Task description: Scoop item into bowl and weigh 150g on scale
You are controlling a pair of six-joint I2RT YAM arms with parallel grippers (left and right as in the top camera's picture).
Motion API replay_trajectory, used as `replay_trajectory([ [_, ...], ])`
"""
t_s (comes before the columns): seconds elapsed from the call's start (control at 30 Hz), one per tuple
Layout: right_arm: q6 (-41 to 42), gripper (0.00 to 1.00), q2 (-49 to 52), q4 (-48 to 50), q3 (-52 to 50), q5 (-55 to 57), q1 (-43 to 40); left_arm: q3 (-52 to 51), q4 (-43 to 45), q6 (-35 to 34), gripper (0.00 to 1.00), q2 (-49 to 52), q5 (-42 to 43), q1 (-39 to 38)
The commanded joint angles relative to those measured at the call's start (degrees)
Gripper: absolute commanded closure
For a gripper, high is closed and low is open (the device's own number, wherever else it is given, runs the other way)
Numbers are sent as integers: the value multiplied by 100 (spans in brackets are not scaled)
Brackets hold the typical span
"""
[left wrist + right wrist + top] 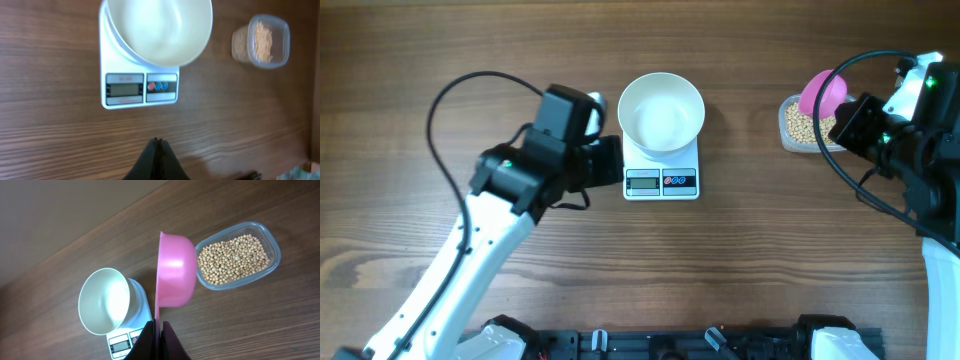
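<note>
The white bowl (661, 112) stands empty on the small white scale (661, 180) at the table's middle. Tan beans (231, 260) fill a clear plastic tub (797, 125) at the right. My right gripper (159, 324) is shut on the handle of a pink scoop (175, 271), which hangs on its side high above the table, its cup empty. In the overhead view the pink scoop (822, 93) shows above the tub. My left gripper (158, 141) is shut and holds nothing, hovering over bare wood just to the left of the scale (140, 89).
A black cable loops over the table's left part. The right arm's cable arcs near the tub. Arm bases stand along the front edge. Wood shows on both sides of the scale.
</note>
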Motion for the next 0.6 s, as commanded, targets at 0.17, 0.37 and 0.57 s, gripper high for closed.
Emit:
replay_trajectory([
  [0.17, -157, 96, 2, 2, 79, 125, -13, -70, 57, 11, 96, 623, -251, -767],
  [0.37, -157, 96, 2, -39, 76, 125, -13, -348, 385, 9, 96, 800, -704, -914],
  [0.57, -160, 96, 2, -52, 76, 125, -13, -1128, 1443, -297, 96, 1204, -704, -1071],
])
